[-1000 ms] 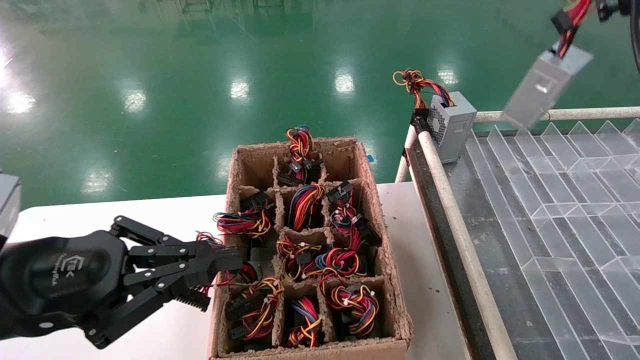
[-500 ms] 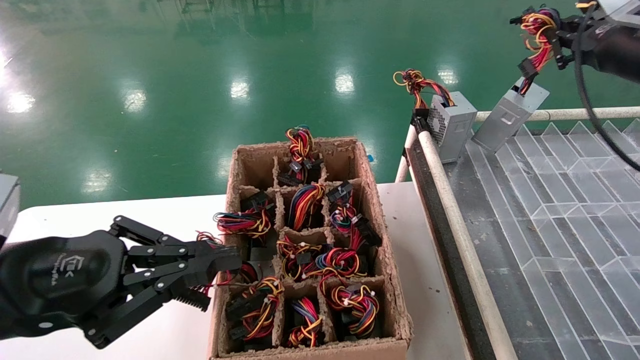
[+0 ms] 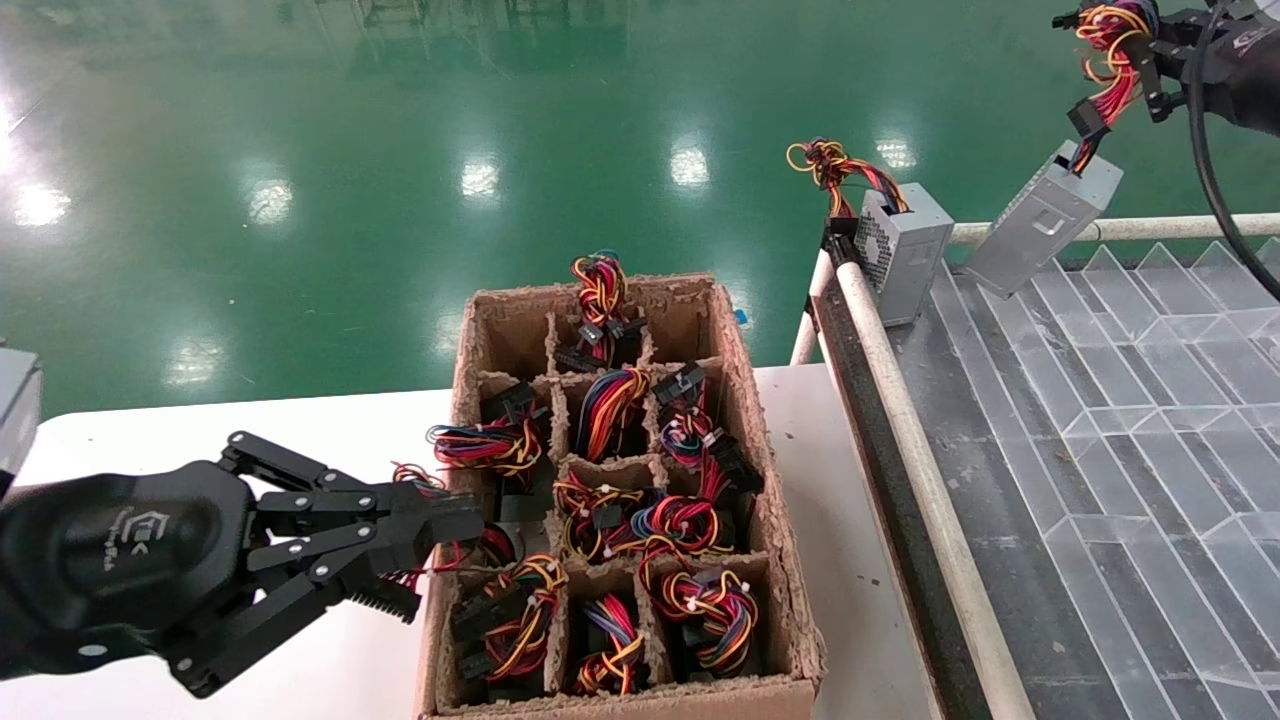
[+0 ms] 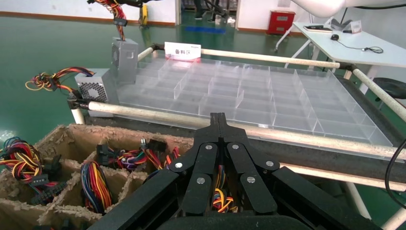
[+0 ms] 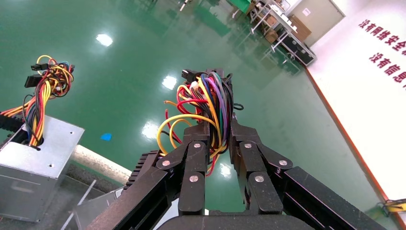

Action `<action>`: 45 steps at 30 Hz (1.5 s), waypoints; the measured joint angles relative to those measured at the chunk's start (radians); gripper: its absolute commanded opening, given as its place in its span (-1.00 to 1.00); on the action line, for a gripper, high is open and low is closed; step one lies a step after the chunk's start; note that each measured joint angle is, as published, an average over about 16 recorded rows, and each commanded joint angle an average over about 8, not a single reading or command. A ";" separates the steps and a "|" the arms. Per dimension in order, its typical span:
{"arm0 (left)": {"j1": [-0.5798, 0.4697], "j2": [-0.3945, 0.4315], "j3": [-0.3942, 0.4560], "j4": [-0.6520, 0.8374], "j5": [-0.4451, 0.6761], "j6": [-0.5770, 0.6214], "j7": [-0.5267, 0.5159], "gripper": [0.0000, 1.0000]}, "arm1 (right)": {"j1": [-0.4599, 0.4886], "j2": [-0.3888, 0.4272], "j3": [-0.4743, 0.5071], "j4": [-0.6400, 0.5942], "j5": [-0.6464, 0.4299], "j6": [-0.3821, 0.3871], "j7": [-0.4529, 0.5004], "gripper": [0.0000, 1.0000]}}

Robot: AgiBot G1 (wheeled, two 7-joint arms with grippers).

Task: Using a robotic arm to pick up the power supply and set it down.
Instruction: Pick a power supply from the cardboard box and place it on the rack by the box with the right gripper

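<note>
Two power supplies (image 3: 1043,217), one cardboard box (image 3: 790,600)

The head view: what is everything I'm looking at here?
power supply: one, plain grey, hanging tilted by its wires over the tray's far corner
second supply box: one, grey with grille face, standing at the tray's far left corner
clear divider tray: one, transparent cells, right of the table
cardboard box: one, brown, on the white table, cells full of coloured wire bundles
floor: green, glossy
right gripper: black, top right, shut on the supply's wires
left gripper: black, shut, at the box's left wall
</note>
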 measured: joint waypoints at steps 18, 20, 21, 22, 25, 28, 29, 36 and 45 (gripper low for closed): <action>0.000 0.000 0.000 0.000 0.000 0.000 0.000 -1.00 | -0.007 -0.007 -0.017 0.014 -0.055 0.008 0.017 -1.00; 0.000 0.000 0.000 0.000 0.000 0.000 0.000 -1.00 | -0.008 -0.005 -0.018 0.018 -0.064 0.008 0.023 -1.00; 0.000 0.000 0.000 0.000 0.000 0.000 0.000 -1.00 | -0.008 -0.004 -0.018 0.020 -0.068 0.007 0.026 -1.00; 0.000 0.000 0.000 0.000 0.000 0.000 0.000 -1.00 | -0.008 -0.002 -0.019 0.024 -0.072 0.006 0.029 -1.00; 0.000 0.000 0.000 0.000 0.000 0.000 0.000 -1.00 | -0.012 0.004 -0.021 0.038 -0.082 0.000 0.039 -1.00; 0.000 0.000 0.000 0.000 0.000 0.000 0.000 -1.00 | -0.019 0.006 -0.024 0.058 -0.092 -0.007 0.049 -1.00; 0.000 0.000 0.000 0.000 0.000 0.000 0.000 -1.00 | -0.022 0.005 -0.026 0.066 -0.095 -0.011 0.053 -1.00; 0.000 0.000 0.000 0.000 0.000 0.000 0.000 -1.00 | -0.045 -0.011 -0.040 0.127 -0.116 -0.038 0.086 -1.00; 0.000 0.000 0.000 0.000 0.000 0.000 0.000 -1.00 | -0.063 -0.048 -0.052 0.182 -0.149 -0.052 0.139 -1.00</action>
